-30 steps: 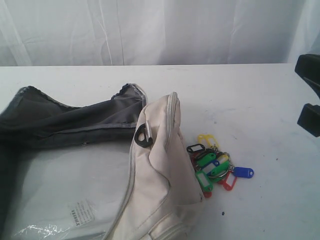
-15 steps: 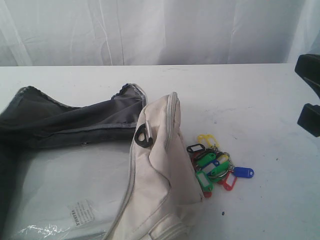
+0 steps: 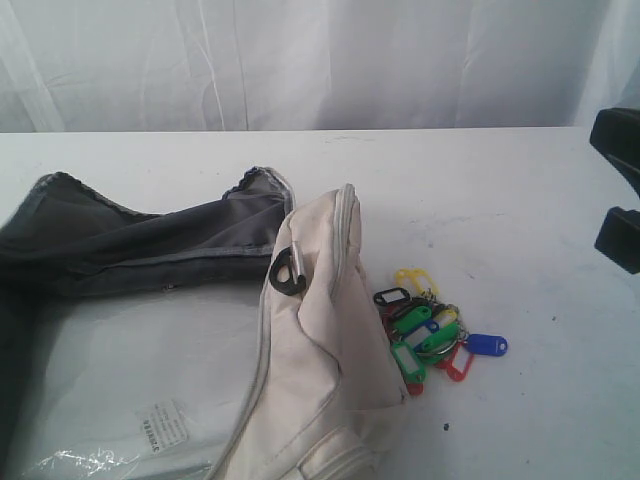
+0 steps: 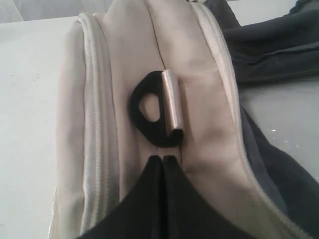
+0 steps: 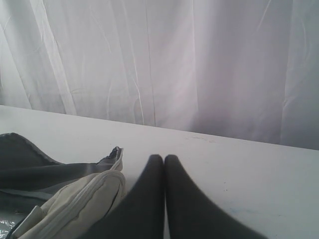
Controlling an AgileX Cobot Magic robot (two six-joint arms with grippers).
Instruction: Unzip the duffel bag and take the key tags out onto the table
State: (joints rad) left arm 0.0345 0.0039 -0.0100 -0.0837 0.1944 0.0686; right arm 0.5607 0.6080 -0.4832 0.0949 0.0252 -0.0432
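A lab-like test booth: plain white table (image 3: 480, 170) before a white curtain (image 3: 300, 60) backdrop.

No text can be read anywhere. The only print is on a small white paper label (image 3: 160, 425): a few short rows of dark marks, too blurred to make out. It lies under crinkled clear plastic film (image 3: 90, 460) between the dark grey fabric and the cream fabric, at about seven o'clock in the exterior view. At four o'clock from the black D-ring clip (image 3: 285, 272), a green plastic key tag (image 3: 405, 357) shows a white insert, with no legible writing.
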